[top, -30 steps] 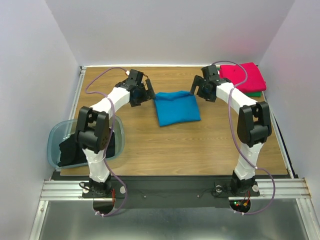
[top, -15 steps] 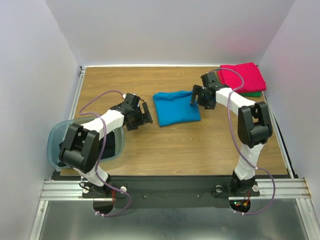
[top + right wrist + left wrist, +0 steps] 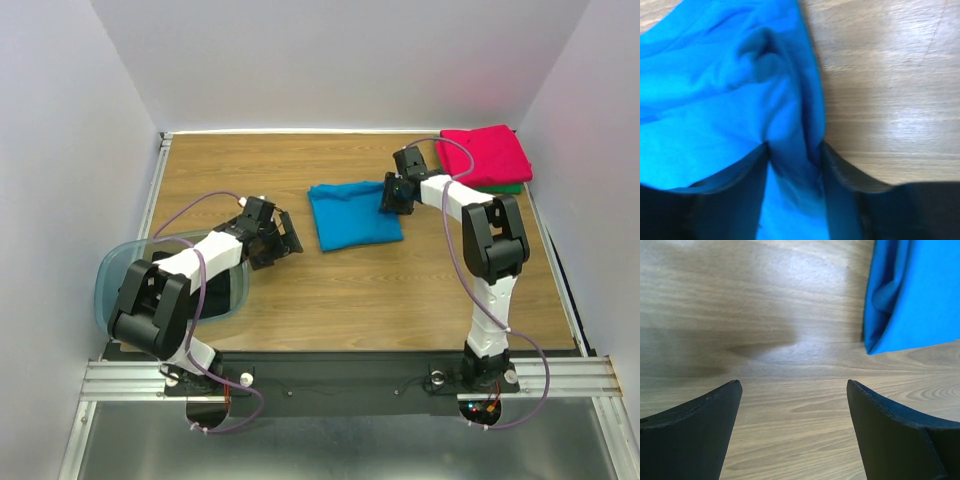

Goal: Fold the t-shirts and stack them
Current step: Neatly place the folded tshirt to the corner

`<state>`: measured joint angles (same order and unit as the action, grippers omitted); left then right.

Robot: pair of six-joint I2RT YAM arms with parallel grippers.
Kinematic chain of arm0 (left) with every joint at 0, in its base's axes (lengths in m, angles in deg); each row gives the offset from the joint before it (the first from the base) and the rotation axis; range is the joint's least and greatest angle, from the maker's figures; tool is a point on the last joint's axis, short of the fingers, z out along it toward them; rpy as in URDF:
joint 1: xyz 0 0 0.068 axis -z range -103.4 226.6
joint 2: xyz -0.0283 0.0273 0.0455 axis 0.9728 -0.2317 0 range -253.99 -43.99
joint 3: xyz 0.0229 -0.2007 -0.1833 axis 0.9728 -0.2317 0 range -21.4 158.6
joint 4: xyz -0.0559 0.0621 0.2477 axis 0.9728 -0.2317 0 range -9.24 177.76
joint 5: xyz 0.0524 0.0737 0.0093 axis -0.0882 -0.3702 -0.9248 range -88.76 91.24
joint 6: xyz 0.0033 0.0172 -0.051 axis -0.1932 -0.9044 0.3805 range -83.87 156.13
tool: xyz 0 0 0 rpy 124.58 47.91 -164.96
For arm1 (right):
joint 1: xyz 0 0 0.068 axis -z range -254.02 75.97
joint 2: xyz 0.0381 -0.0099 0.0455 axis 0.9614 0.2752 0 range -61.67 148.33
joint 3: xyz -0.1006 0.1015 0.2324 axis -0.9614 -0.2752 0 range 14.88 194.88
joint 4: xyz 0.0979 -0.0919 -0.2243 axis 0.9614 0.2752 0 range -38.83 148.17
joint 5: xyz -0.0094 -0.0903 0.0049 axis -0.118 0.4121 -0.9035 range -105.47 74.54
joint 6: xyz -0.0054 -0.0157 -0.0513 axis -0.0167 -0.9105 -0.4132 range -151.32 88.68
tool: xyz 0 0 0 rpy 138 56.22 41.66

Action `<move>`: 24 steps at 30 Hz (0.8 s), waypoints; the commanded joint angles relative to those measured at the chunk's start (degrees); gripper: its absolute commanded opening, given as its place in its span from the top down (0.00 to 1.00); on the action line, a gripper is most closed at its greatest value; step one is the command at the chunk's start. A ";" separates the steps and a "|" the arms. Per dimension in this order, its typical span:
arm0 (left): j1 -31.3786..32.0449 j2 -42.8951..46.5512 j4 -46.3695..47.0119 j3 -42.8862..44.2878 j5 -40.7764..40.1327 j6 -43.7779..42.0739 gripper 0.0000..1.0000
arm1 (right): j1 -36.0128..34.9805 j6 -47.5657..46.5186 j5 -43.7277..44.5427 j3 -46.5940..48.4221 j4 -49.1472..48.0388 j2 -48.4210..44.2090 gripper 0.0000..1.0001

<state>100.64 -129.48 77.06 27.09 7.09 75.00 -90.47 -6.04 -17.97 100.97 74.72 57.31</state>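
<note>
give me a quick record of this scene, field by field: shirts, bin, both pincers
blue shirt: folded, flat in the middle of the table
red shirt: folded, far right corner, lying on the green shirt
green shirt: under the red one, only an edge shows
bin: near left edge of the table
left pincer: open, empty, over bare wood left of the blue shirt
right pincer: closing on a fold at the blue shirt's right edge
</note>
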 commanded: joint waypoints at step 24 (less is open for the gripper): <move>0.31 12.54 -6.88 -4.02 -8.57 0.94 0.02 | 2.29 -22.28 32.65 7.85 0.53 -12.45 1.00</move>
<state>100.98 -118.42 72.97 22.23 2.06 76.73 -92.26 -18.98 7.76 102.10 76.62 48.37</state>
